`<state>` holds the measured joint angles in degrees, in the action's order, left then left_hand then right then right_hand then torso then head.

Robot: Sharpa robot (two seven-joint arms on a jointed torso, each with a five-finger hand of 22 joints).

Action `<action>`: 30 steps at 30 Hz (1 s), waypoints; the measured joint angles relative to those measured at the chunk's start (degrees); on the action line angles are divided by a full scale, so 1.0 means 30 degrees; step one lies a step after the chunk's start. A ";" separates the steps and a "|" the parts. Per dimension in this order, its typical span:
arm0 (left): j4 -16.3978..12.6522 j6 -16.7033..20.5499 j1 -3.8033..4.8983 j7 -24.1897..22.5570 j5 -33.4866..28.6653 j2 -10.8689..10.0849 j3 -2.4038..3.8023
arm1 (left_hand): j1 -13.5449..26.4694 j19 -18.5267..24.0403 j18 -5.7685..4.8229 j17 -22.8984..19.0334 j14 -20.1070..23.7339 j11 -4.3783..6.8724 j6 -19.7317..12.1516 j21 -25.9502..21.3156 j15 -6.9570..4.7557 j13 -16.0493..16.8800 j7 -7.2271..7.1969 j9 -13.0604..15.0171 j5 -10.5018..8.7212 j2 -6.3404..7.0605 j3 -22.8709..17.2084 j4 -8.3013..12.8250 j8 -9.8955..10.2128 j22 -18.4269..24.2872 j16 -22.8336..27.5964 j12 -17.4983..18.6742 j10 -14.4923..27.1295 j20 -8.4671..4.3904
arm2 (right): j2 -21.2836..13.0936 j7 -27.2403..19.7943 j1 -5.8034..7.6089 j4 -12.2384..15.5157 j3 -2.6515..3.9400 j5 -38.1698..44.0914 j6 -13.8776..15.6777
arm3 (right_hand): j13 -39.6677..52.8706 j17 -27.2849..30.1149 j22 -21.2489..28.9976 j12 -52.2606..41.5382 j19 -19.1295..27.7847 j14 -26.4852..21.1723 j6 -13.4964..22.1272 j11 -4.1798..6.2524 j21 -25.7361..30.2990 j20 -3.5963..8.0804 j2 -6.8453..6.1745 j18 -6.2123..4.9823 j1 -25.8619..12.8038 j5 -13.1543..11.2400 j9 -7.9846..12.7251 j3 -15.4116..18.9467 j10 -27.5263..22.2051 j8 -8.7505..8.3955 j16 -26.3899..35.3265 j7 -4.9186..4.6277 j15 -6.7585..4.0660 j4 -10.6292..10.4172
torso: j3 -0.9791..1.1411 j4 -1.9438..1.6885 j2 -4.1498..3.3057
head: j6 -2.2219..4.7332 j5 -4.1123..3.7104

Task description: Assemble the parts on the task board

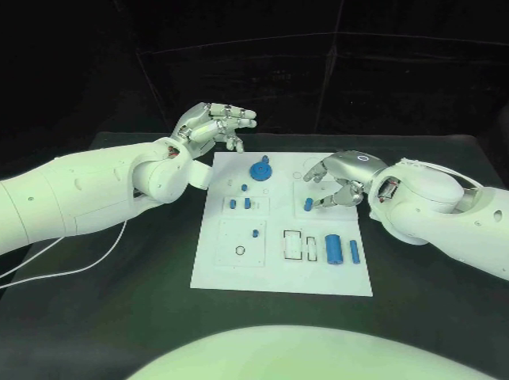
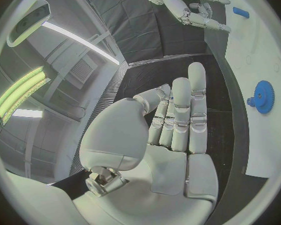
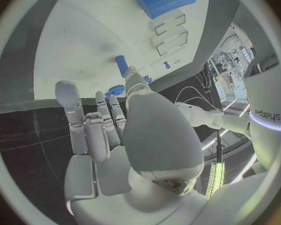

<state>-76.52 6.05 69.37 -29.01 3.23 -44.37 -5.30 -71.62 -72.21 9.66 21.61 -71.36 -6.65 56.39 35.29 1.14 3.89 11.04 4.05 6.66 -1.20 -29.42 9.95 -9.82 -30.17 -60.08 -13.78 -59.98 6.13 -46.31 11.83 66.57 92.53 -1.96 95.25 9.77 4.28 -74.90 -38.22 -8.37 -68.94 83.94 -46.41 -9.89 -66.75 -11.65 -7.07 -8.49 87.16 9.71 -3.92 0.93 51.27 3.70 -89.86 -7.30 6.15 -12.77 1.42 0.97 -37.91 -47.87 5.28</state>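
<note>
The white task board [image 1: 282, 269] lies in the middle of the table. My right hand [image 1: 336, 180] hovers over its far right part with fingers spread. A short blue peg [image 1: 309, 205] sits on the board just at its fingertips; the right wrist view shows the peg [image 3: 122, 65] close beside the thumb, with no grip on it that I can see. My left hand [image 1: 217, 123] is raised off the board's far left corner, its fingers [image 2: 181, 115] straight, holding nothing. A blue gear [image 1: 261, 169] stands near the board's far edge.
Two blue cylinders [image 1: 336, 248] lie side by side at the board's near right, next to rectangular slots [image 1: 292, 244]. Small blue pieces [image 1: 241, 203] and a black ring [image 1: 241, 251] are on the left half. A white cable [image 1: 83, 253] runs over the table at left.
</note>
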 measured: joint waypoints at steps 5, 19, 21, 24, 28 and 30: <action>0.0026 0.0000 -0.0001 0.0000 0.0000 0.0008 -0.0004 | 0.0000 0.0000 0.0000 0.0000 0.0000 0.0000 0.0001 0.0000 0.0000 0.0000 0.0000 0.0000 0.0000 0.0000 0.0000 0.0000 0.0000 -0.0001 0.0000 0.0000 -0.0001 0.0000 | 0.0335 0.0017 0.0005 -0.0102 -0.0012 -0.0002 -0.0956 | 0.0027 0.0000 -0.0256 -0.0541 -0.0307 -0.0008 -0.0830 0.0289 -0.0108 0.0176 0.0277 0.0002 0.0277 0.0010 -0.0057 -0.0005 0.0720 0.0150 0.0000 -0.0218 -0.0156 0.0005 | -0.0009 -0.0004 0.0002 | 0.0002 -0.0048; 0.0049 0.0000 -0.0003 -0.0003 0.0000 0.0024 -0.0006 | 0.0000 0.0000 0.0000 0.0002 -0.0001 0.0000 0.0001 0.0000 0.0000 0.0000 -0.0001 0.0000 0.0000 0.0000 0.0000 0.0000 0.0001 -0.0002 0.0000 0.0001 -0.0001 0.0000 | 0.1125 -0.0018 -0.0032 -0.0624 -0.0040 0.0025 -0.2566 | -0.0219 -0.0014 -0.0851 -0.1095 -0.1080 -0.0002 -0.3682 0.1156 -0.0401 0.0950 0.1702 0.0007 0.1394 -0.0509 -0.0238 -0.1299 0.3736 0.0862 0.0000 -0.0867 -0.0966 0.0452 | -0.0016 -0.0033 0.0004 | -0.0053 -0.0108; 0.0051 0.0000 -0.0003 -0.0003 -0.0001 0.0024 -0.0007 | 0.0000 0.0000 -0.0001 0.0002 -0.0001 0.0000 0.0001 0.0000 0.0000 0.0000 -0.0001 0.0000 0.0000 0.0000 0.0000 0.0000 0.0001 -0.0003 0.0000 0.0002 0.0000 0.0000 | 0.1169 -0.0027 -0.0037 -0.0698 -0.0042 0.0043 -0.2700 | -0.0221 -0.0014 -0.0890 -0.0925 -0.1154 0.0045 -0.3936 0.1214 -0.0401 0.1023 0.1812 0.0007 0.1503 -0.0509 -0.0238 -0.1570 0.4008 0.0862 0.0000 -0.0837 -0.1012 0.0455 | -0.0013 -0.0033 0.0004 | -0.0064 -0.0095; 0.0053 -0.0002 -0.0003 -0.0003 -0.0001 0.0025 -0.0007 | 0.0000 0.0000 -0.0001 0.0002 -0.0001 0.0000 0.0001 0.0000 -0.0001 0.0000 -0.0001 0.0000 0.0000 0.0000 0.0000 0.0000 0.0001 -0.0003 0.0000 0.0002 -0.0001 0.0000 | 0.1209 -0.0035 -0.0042 -0.0771 -0.0044 0.0078 -0.2820 | -0.0220 -0.0013 -0.0927 -0.0760 -0.1220 -0.0001 -0.4155 0.1312 -0.0401 0.1090 0.1941 0.0007 0.1639 -0.0697 -0.0200 -0.2005 0.4322 0.0861 0.0000 -0.0796 -0.1105 0.0487 | -0.0009 -0.0033 0.0004 | -0.0082 -0.0082; 0.0056 -0.0004 -0.0003 -0.0003 -0.0001 0.0024 -0.0007 | 0.0000 -0.0001 -0.0001 0.0003 -0.0001 0.0000 0.0001 0.0000 -0.0001 0.0001 -0.0001 0.0000 0.0000 0.0000 0.0001 0.0000 0.0001 -0.0003 0.0000 0.0002 -0.0001 0.0000 | 0.1251 -0.0055 -0.0046 -0.0850 -0.0044 0.0179 -0.2928 | -0.0219 -0.0012 -0.0946 -0.0481 -0.1288 0.0000 -0.4470 0.1359 -0.0401 0.1158 0.2019 0.0008 0.2187 -0.0975 -0.0119 -0.2767 0.4758 0.0857 0.0000 -0.0711 -0.1242 0.0647 | -0.0009 -0.0027 0.0004 | -0.0104 -0.0079; 0.0057 -0.0009 -0.0003 -0.0003 -0.0001 0.0024 -0.0007 | 0.0000 0.0000 -0.0001 0.0003 -0.0001 0.0000 0.0000 0.0000 -0.0001 0.0000 -0.0001 0.0000 0.0000 0.0000 0.0001 0.0000 0.0001 -0.0003 0.0000 0.0003 0.0000 0.0000 | 0.1261 -0.0067 -0.0046 -0.0878 -0.0043 0.0250 -0.2933 | -0.0219 -0.0012 -0.0945 -0.0337 -0.1288 0.0002 -0.4518 0.1418 -0.0401 0.1158 0.1964 0.0007 0.2368 -0.1060 -0.0079 -0.3201 0.4828 0.0855 0.0000 -0.0710 -0.1241 0.0770 | -0.0009 -0.0018 0.0004 | -0.0106 -0.0079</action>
<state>-76.35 6.03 69.37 -29.02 3.23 -44.30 -5.32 -71.62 -72.21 9.65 21.62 -71.36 -6.65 56.39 35.29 1.14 3.89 11.04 4.05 6.66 -1.20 -29.42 9.95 -9.82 -30.17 -60.08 -13.77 -59.98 6.14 -42.53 11.63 66.43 89.89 -2.08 96.00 0.97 3.62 -74.94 -41.05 -9.38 -72.81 83.95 -59.96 -5.63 -67.95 -8.18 -1.17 -8.47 94.27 6.53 -4.16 -8.68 65.76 6.27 -89.86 -9.43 2.43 -10.46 1.39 0.92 -37.90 -48.19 5.04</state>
